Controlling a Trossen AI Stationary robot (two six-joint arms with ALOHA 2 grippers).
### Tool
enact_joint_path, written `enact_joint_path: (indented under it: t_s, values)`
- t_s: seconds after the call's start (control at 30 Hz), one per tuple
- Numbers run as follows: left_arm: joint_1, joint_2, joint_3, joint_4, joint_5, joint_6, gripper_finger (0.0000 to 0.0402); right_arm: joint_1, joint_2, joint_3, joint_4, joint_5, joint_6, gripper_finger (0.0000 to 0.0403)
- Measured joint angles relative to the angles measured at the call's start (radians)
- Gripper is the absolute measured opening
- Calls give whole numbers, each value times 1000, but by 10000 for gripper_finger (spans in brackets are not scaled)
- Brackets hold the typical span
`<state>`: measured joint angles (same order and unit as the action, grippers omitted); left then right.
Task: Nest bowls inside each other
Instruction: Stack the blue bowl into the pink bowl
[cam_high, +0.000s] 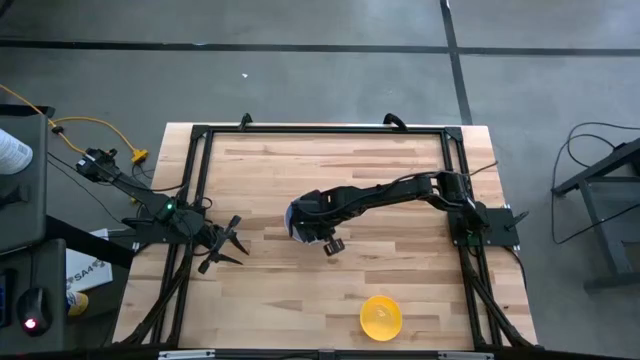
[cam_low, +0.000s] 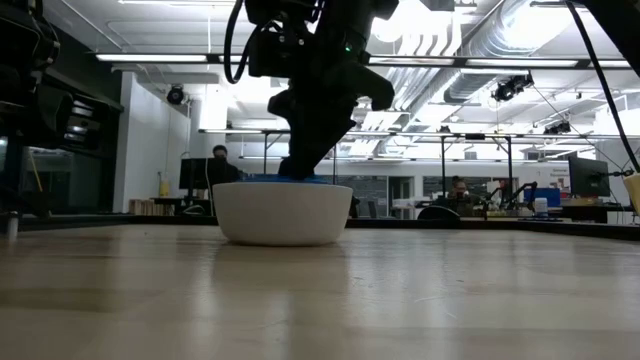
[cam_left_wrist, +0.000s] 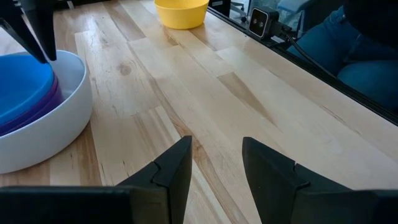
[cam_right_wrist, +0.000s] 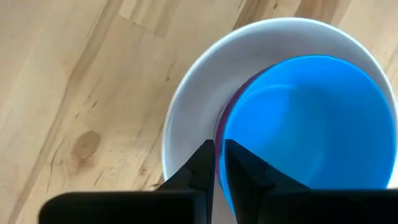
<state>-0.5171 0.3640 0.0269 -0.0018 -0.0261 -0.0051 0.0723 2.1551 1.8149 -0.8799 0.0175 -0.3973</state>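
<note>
A stack of nested bowls sits at the middle of the desk, under the right gripper. A single bowl lies apart, lower centre-right. The left gripper rests at centre-left.

You get bright, even light from ceiling strip lamps in the low view; their glare washes out the ceiling and leaves the arm above the white bowl a dark silhouette. The near table there is soft and out of focus. From overhead, shadows stay faint. Your left wrist view shows sheen on the wood.
</note>
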Motion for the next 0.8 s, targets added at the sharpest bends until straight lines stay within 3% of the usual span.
enact_joint_path:
  t_s: [0.47, 0.8]
  values:
    - [0, 0, 0, 0, 0, 0, 141, 0, -5, 0, 6, -17, -19, 30]
    - [0, 0, 0, 0, 0, 0, 141, 24, -49, 0, 18, 77, -13, 30]
